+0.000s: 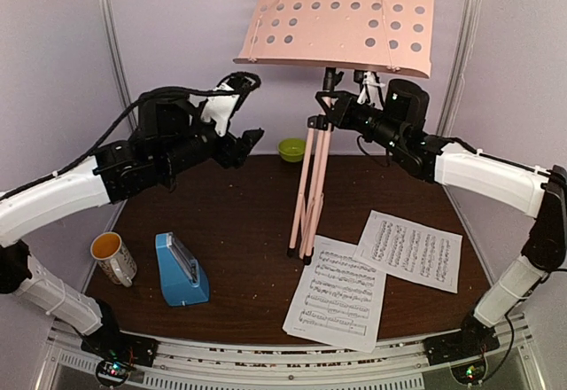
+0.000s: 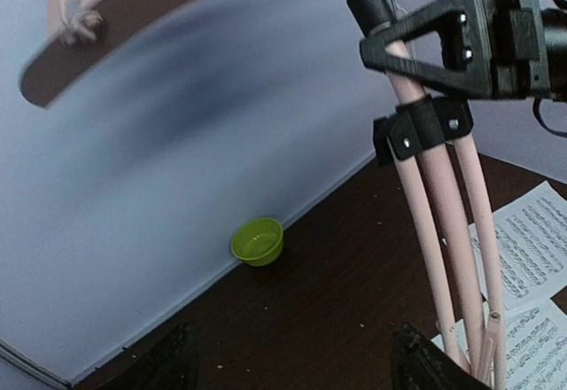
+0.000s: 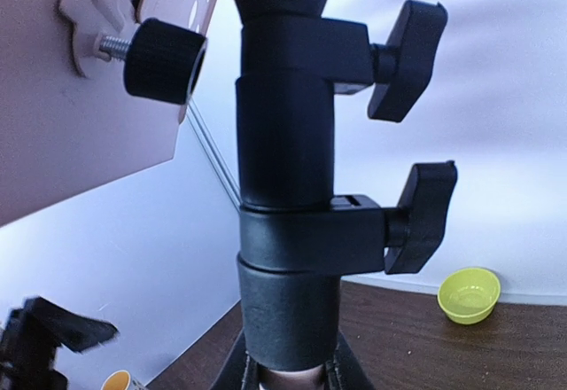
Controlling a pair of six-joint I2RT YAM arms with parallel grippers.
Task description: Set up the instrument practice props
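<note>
The pink music stand (image 1: pixel 310 186) is held tilted over mid-table, its perforated desk (image 1: pixel 341 18) on top. My right gripper (image 1: pixel 330 111) is shut on its pole just under the black clamp collar (image 3: pixel 288 230), whose base sits between the fingers (image 3: pixel 235 368). My left gripper (image 1: pixel 252 137) hovers left of the stand, open and empty. Its fingertips (image 2: pixel 177 363) stand wide apart, and the stand's legs (image 2: pixel 443 230) rise to their right. Two sheet-music pages (image 1: pixel 338 292) (image 1: pixel 410 250) lie flat at front right. The blue metronome (image 1: pixel 182 270) stands at front left.
A lime-green bowl (image 1: pixel 291 149) sits at the back edge by the wall, ahead of the left gripper (image 2: pixel 258 240). A cream mug (image 1: pixel 113 257) stands at the left edge beside the metronome. Grey walls close the back and both sides.
</note>
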